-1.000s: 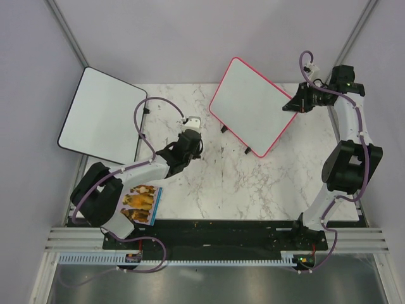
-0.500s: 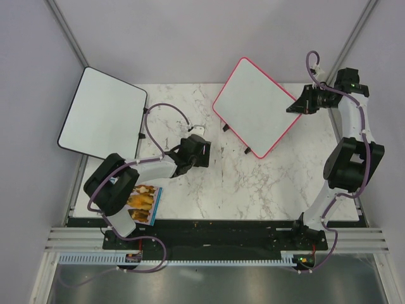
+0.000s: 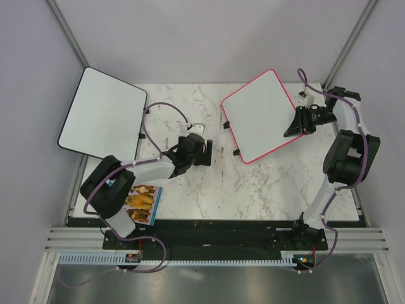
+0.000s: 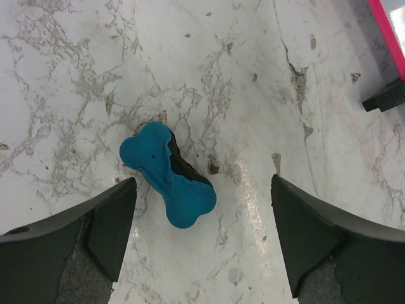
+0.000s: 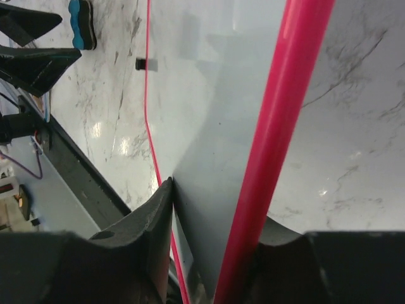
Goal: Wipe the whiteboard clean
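The whiteboard (image 3: 261, 114), white with a pink frame, lies at the back right of the marble table. My right gripper (image 3: 290, 130) is at its right edge. In the right wrist view the board (image 5: 202, 95) runs between the jaws of the right gripper (image 5: 215, 202), which stand wider than the pink rim; the left one looks to touch the face. A blue bone-shaped eraser (image 4: 168, 177) with a black underside lies on the marble. My left gripper (image 4: 202, 183) hovers open just above it, touching nothing. From above, the left gripper (image 3: 205, 152) hides the eraser.
A black-framed white board (image 3: 101, 114) overhangs the table's back left corner. A picture card (image 3: 142, 202) lies by the left arm's base. One black foot (image 4: 386, 98) of the whiteboard shows at the right of the left wrist view.
The whiteboard has swung round and shifted toward the right arm. My left gripper has moved down and opened, leaving the eraser on the table. The right jaws have parted.
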Robot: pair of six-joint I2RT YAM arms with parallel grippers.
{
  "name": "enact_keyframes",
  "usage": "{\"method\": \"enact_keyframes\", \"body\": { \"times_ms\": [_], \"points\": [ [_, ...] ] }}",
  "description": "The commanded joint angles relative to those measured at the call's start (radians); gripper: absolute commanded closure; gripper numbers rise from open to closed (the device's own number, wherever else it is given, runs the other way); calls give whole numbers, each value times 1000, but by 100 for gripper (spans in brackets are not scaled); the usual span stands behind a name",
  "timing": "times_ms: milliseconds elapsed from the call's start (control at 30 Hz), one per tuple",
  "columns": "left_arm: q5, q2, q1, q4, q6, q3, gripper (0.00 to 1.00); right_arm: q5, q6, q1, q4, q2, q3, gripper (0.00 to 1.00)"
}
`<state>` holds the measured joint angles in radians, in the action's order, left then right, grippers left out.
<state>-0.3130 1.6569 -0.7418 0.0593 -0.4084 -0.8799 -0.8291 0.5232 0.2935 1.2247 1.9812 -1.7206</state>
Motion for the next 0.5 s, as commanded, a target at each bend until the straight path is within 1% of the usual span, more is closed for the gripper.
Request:
{"method": "enact_keyframes", "body": {
  "times_ms": [0,200,467],
  "points": [
    [-24,-51,-2,33,-15,18,8,61,75,-45,153,42,21,60],
    [-29,-65,-1,33,-10,24,8,59,81,-36,151,44,19,56],
    [-32,-80,-2,34,2,22,7,51,71,-16,144,7,-17,43]
  ]
}}
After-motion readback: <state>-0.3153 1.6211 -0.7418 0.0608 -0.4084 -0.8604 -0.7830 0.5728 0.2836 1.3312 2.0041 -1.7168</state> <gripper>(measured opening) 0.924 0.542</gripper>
